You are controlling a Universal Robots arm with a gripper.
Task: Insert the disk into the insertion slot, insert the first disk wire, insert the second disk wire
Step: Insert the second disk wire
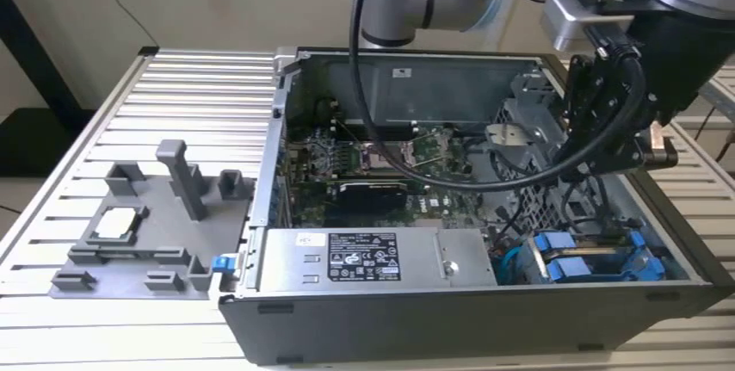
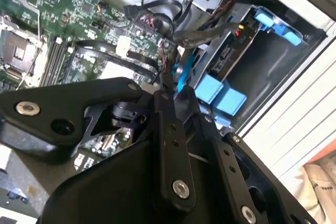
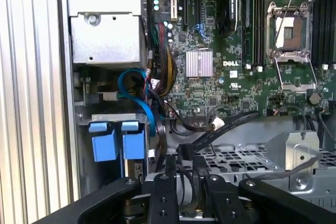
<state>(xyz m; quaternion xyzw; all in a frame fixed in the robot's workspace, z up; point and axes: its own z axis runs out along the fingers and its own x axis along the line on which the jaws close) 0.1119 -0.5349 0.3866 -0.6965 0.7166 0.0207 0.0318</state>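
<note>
End effector [image 3: 185, 167] apparently clenched on black wire [image 3: 231, 124]; exterior view: seated disk [image 1: 571, 268] at 6 o'clock from it

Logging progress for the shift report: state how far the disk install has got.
Done, it seems: the disk's blue carrier sits in the insertion slot, with its clip tabs facing out. In hand: the gripper hangs just beside it, and a black cable runs down to it. A grasp cannot be confirmed. Left: both wire connections, since neither can be confirmed as made from these views.
</note>
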